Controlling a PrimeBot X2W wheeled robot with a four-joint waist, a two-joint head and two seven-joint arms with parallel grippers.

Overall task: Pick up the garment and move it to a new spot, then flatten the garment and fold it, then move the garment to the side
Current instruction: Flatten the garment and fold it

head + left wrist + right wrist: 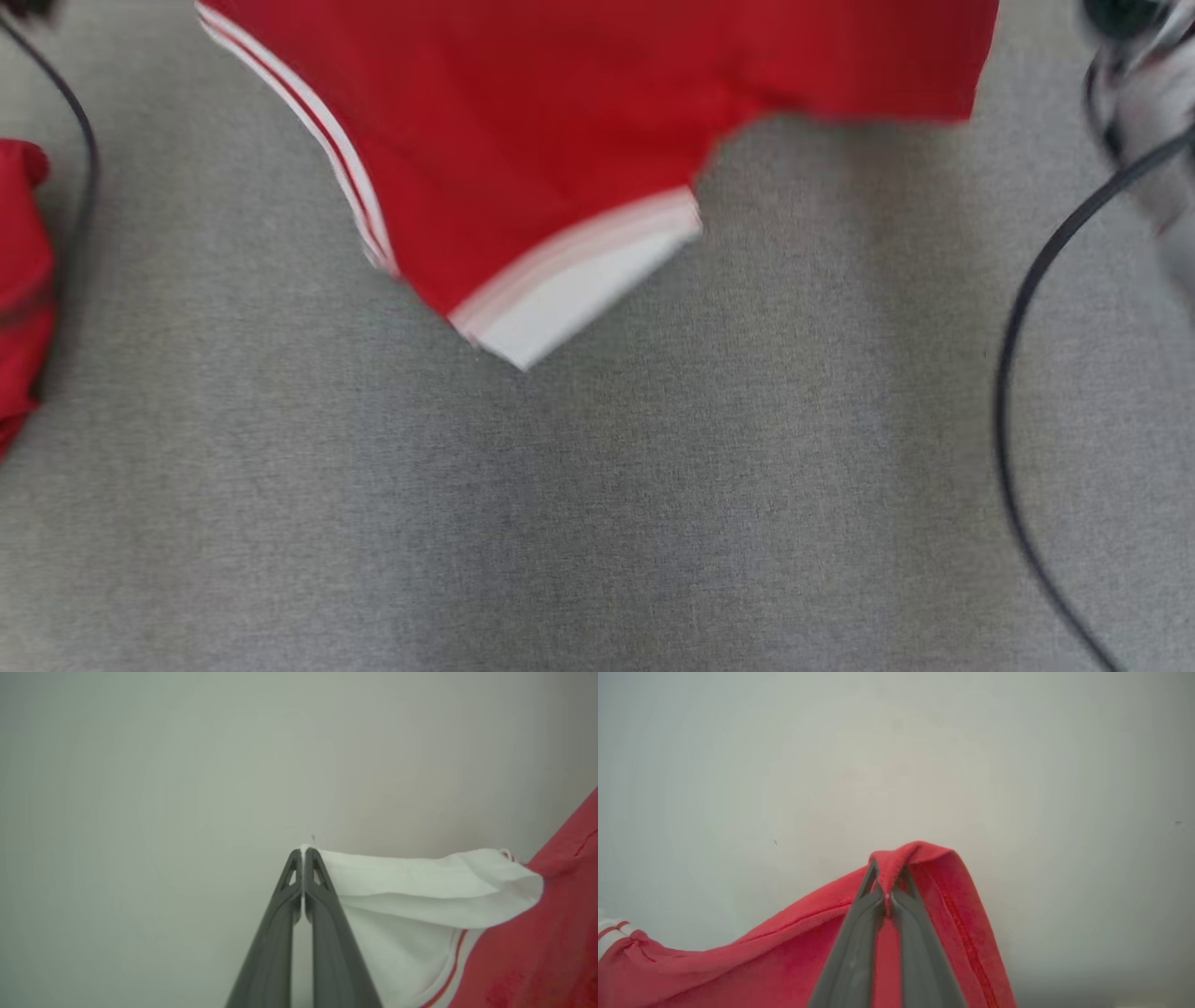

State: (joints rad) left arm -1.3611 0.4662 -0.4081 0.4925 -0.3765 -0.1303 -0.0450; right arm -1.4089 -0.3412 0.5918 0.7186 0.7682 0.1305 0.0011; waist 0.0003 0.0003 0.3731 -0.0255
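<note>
We have the red garment (579, 121) up at the top of the head view, held up over the grey counter (597, 541). Its white cuff (569, 299) points down at the middle and white stripes (327, 140) run along its left edge. The shot is blurred, so we cannot tell whether that cuff touches the counter. Over on the left wrist view, our left gripper (303, 851) has its fingers pressed together on a white edge of the garment, red cloth trailing off to the right. On the right wrist view, our right gripper (888, 871) is clamped on a folded red hem, the cloth draping down both sides of the fingers. A second red cloth (19, 280) sits at the counter's left edge, and a dark cable (1013, 373) curves down the right side.
</note>
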